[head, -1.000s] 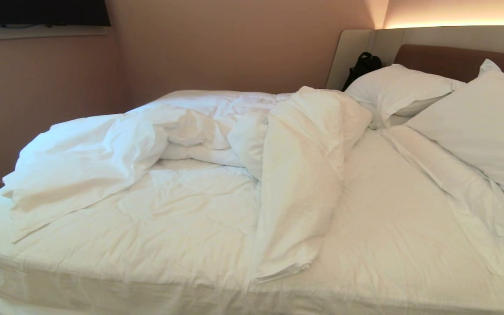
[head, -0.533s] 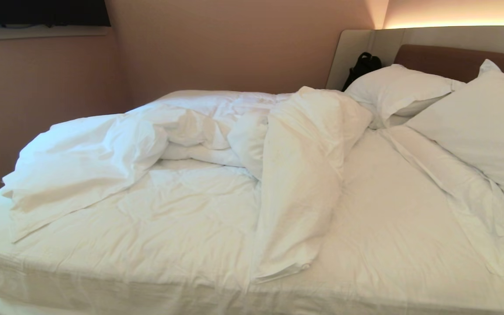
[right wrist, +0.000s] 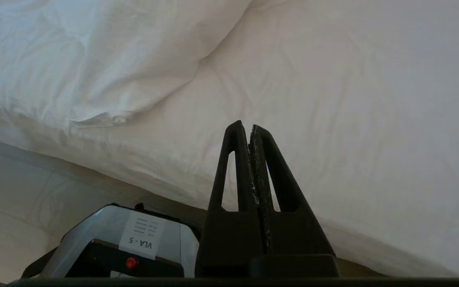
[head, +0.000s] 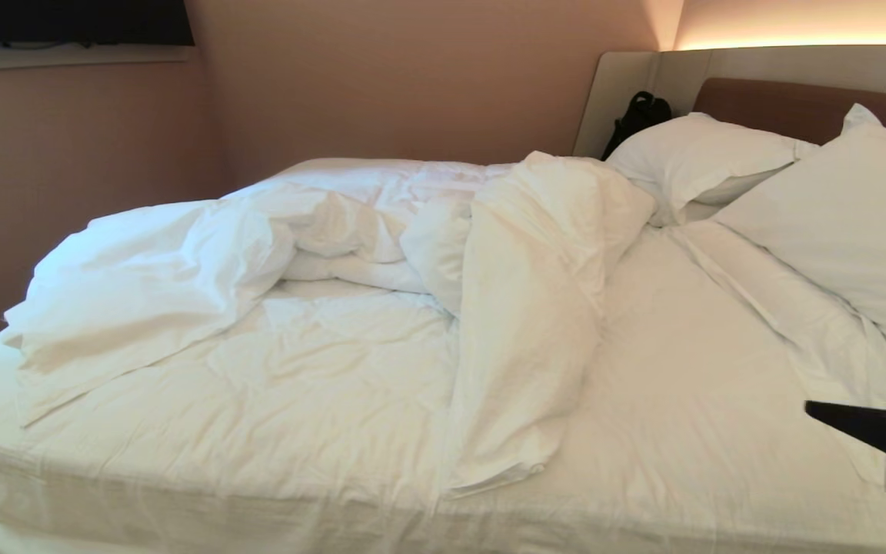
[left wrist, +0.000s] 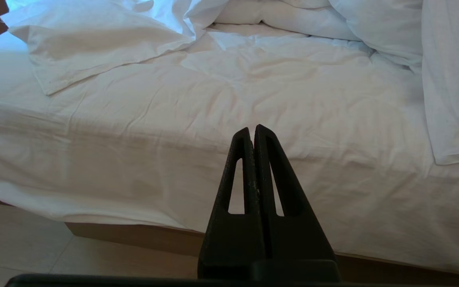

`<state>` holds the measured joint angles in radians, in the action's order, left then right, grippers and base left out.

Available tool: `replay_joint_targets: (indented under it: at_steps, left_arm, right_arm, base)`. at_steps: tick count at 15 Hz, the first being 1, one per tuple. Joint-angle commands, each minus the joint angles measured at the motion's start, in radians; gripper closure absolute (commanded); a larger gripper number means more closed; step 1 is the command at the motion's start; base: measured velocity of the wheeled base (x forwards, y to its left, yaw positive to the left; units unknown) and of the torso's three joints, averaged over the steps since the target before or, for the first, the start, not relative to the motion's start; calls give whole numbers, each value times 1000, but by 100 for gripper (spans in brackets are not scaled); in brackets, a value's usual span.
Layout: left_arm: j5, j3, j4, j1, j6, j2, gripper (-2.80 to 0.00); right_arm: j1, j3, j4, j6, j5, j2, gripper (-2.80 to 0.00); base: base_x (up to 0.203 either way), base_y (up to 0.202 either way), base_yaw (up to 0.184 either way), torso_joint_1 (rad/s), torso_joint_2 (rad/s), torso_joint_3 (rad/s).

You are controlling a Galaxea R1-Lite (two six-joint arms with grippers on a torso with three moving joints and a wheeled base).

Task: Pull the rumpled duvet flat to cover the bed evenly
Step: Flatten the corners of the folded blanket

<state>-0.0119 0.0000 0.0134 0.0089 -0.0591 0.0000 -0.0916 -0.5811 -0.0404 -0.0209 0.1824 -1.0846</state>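
White duvet [head: 520,308] lies bunched in folds across the bed [head: 689,415].

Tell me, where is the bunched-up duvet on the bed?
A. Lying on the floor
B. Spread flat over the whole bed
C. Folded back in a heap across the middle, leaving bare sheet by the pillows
C: the duvet lies folded over itself in a rumpled ridge across the middle of the bed, and bare sheet shows between it and the pillows.
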Motion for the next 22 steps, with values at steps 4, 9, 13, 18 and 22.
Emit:
replay_joint_targets:
  at_steps: [4,9,13,18,22]
  left_arm:
    - [0,0,0,0,-1,2,0]
    - [0,0,0,0,-1,2,0]
    - [0,0,0,0,-1,2,0]
    - [0,0,0,0,-1,2,0]
    - [0,0,0,0,-1,2,0]
  right_arm:
    - [-157,-242,-194,-31,-50,-542,0]
    - [-267,-486,-183,-104,-125,-751,0]
    - [-398,-522,-183,-109,-213,-810,-280]
    - [-458,-596,-185,-112,-327,-932,-280]
    - [-470,-614,-190,-137,-327,-984,-280]
  base:
    - [0,0,0,0,0,0]
    - [0,0,0,0,0,0]
    - [0,0,0,0,0,0]
    - [0,0,0,0,0,0]
    - [0,0,0,0,0,0]
